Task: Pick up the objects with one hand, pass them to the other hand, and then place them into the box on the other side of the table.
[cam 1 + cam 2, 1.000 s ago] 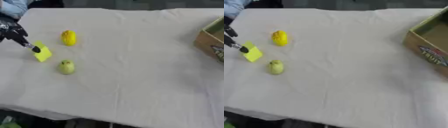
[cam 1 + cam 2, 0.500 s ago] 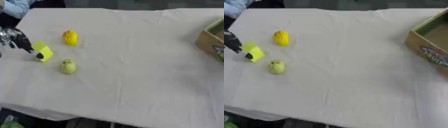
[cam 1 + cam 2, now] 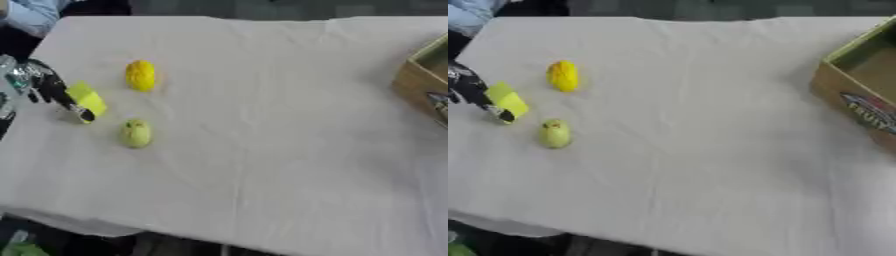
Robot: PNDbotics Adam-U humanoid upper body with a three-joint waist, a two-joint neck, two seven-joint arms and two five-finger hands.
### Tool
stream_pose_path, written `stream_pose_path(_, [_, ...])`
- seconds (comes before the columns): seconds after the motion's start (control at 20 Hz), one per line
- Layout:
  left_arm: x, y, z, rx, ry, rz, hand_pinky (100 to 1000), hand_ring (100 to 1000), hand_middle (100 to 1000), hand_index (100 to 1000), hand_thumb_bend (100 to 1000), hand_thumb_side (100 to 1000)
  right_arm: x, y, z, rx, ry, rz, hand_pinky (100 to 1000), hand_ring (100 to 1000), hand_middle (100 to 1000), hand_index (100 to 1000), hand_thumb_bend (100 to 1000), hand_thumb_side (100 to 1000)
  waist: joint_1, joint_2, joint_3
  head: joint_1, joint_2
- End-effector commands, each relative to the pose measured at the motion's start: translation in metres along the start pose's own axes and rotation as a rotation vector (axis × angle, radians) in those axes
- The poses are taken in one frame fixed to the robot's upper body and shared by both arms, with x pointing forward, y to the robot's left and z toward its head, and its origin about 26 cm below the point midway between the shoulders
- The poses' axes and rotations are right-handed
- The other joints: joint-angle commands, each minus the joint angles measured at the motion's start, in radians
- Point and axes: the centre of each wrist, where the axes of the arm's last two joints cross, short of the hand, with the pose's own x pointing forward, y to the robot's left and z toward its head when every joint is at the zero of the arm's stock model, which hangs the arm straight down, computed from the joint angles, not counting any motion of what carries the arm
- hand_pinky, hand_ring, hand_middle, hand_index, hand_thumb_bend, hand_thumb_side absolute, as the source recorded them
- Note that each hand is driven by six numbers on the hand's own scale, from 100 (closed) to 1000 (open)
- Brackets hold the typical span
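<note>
Left eye view: the robot's left hand [image 3: 44,90] comes in at the left edge of the tabletop [image 3: 262,125], which is covered in a pale cloth. Its dark fingers [image 3: 72,104] are pinched against a flat yellow-green block [image 3: 87,99], which stands tilted at the fingertips, close to the left edge. Whether the block's lower edge touches the cloth cannot be told.

Just to the right of the block, toward the far edge, lies a yellow oval fruit [image 3: 140,75], standing apart from the hand and from the block. Nearer the front edge and a little right of the block sits a pale green fruit [image 3: 135,133], rounded and upright, also apart from the hand. The two fruits lie one behind the other, with bare cloth between them.

The middle of the tabletop carries only the wrinkled cloth. At the right edge stands a cardboard box [image 3: 859,95], open at the top, its brown side wall with a printed label turned toward the middle of the tabletop and its green inner lining showing. The right hand shows in neither view.
</note>
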Motion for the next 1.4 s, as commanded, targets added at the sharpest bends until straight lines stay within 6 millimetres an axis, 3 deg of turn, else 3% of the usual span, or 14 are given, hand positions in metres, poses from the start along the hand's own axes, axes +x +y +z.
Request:
stream_pose_path(0.05, [-0.0028,0.0162,0.0086,0.027,0.015,0.024,875,815,817,767,865,312,0.0049,-0.0015,-0.0025,-0.002,-0.016,0.011,1000,934,897,1000,100,540,0.0,-0.013,0.0,0.006,0.005])
stream_pose_path(0.3, [-0.0017,0.015,0.0071,0.04,0.02,0.031,868,809,807,745,809,280,0.0042,-0.0006,-0.0017,-0.004,-0.005,0.013,1000,934,896,1000,100,542,0.001,-0.011,-0.002,0.007,0.003])
stream_pose_path(0.55, [-0.0015,0.0137,0.0059,0.044,0.029,0.028,854,800,790,703,713,178,0.004,-0.0001,-0.0014,-0.006,0.0,0.014,1000,934,896,1000,100,542,0.001,-0.011,-0.002,0.007,0.005])
stream_pose_path(1.2, [0.0023,0.0092,0.003,0.053,0.034,0.051,826,762,729,624,653,197,0.0025,0.002,0.0006,-0.01,0.021,0.022,1000,934,896,1000,100,545,0.002,-0.009,-0.004,0.007,0.005])
stream_pose_path(1.4, [0.0026,0.0078,0.0017,0.054,0.04,0.053,818,748,708,600,616,115,0.0024,0.0024,0.0008,-0.011,0.024,0.025,1000,934,896,1000,100,545,0.002,-0.009,-0.006,0.005,0.005])
